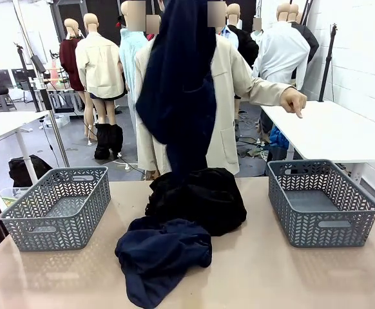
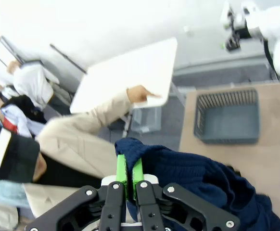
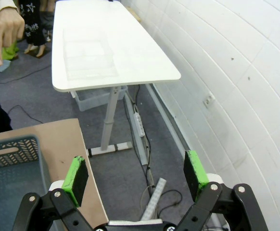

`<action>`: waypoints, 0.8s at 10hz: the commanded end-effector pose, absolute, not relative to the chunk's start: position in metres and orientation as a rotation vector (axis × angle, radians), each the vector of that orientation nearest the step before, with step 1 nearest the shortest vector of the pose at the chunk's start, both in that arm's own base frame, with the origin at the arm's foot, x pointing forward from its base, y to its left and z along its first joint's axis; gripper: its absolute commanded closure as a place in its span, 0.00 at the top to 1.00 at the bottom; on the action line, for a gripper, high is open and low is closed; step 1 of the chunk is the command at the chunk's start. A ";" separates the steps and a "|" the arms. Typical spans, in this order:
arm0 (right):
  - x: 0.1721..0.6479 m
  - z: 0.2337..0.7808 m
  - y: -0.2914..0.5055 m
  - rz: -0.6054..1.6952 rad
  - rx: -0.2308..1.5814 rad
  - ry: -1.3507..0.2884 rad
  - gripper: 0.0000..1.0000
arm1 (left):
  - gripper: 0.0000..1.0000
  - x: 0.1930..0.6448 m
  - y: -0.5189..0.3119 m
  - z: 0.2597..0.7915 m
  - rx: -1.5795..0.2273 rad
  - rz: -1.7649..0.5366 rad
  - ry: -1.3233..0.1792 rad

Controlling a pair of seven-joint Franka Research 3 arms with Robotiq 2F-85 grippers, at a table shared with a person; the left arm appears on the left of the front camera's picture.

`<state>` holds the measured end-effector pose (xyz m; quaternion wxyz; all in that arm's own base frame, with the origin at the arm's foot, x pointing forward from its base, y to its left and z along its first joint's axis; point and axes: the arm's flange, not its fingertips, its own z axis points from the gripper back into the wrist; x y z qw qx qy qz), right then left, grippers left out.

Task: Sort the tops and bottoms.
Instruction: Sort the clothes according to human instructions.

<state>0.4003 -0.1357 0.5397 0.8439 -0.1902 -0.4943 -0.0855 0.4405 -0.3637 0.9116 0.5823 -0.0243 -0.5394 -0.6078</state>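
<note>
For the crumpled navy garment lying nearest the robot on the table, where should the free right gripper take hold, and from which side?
Probably the raised fold on top of the navy garment, coming straight down from above. It lies slumped on the table with no lifted edge, and the black pile crowds its far side. The right gripper stands open.

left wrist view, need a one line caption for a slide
Left gripper shut on a hanging navy garment, a person's hand pointing and a grey basket beyond
</note>
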 end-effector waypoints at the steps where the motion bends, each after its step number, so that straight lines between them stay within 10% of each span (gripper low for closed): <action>1: 0.401 0.539 -0.137 -0.180 -0.404 -1.046 1.00 | 0.00 0.479 -0.415 0.939 -0.224 -1.487 -1.422; 8: 0.401 0.539 -0.137 -0.180 -0.404 -1.046 1.00 | 0.00 0.601 -0.603 0.837 -0.459 -1.319 -1.493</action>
